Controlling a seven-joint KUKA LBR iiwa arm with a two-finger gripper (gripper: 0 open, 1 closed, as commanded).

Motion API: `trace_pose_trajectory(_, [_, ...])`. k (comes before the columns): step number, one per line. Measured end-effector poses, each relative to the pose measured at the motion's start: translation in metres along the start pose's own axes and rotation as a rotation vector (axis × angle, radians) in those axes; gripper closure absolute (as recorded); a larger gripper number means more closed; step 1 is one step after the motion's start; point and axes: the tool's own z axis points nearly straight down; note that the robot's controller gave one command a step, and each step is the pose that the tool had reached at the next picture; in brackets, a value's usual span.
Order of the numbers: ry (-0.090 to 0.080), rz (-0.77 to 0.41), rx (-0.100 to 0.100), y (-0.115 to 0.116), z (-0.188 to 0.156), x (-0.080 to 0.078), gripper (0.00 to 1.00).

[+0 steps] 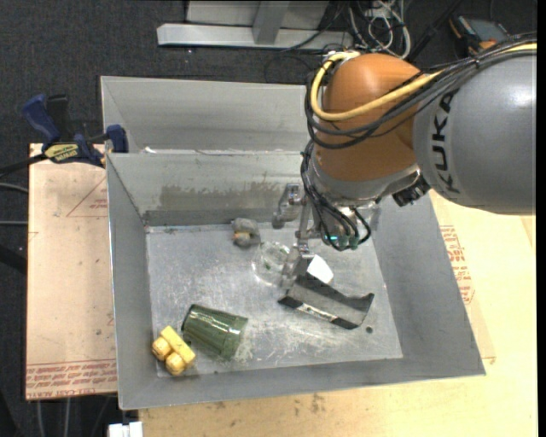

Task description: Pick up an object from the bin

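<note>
I read bin (128, 222) as matt grey metal, floor scuffed. Green cup (213, 331) glossy plastic. Black piece (328, 305) matt. Orange wrist cover (371, 111) smooth, glossy.

You're looking at robotics lab. Signs for you to note: big grey industrial arm (499, 128) with maker's name lettered on casing, orange cover (367, 115) at wrist, yellow and black cables (320, 81) looped round it. Grey metal bin (128, 256) sits by light wooden tabletop (512, 401), holding mismatched odds such as green cup (213, 331) and yellow block (173, 352). Behind bin: dark carpet floor (51, 51), tangle of wires (380, 21), grey metal stand base (247, 32).
</note>
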Motion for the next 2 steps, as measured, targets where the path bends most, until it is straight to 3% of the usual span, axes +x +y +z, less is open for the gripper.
trace_pose_trajectory(1, [-0.008,0.002,-0.001,-0.001,-0.005,-0.001,0.0])
trace_pose_trajectory(2, [-0.014,-0.041,-0.001,-0.018,0.043,0.02,0.0])
